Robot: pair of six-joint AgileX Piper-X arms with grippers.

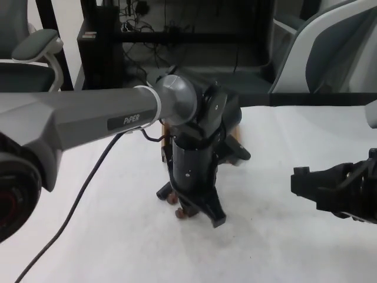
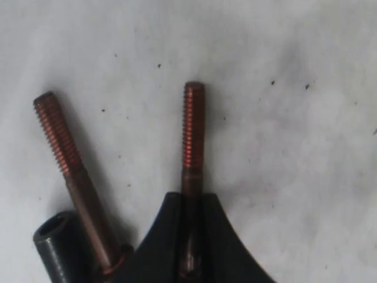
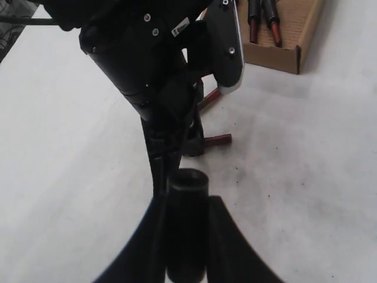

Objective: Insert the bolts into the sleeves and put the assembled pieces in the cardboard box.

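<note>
Gripping a copper-red threaded bolt (image 2: 193, 127), left claw (image 2: 191, 203) sits closed; right claw (image 3: 186, 203) clasps a black sleeve (image 3: 187, 236).

bolts (image 2: 193, 127) are copper-red, the sleeve (image 3: 187, 227) black, cardboard box (image 3: 274, 56) brown, bench (image 2: 294, 118) white.
</note>
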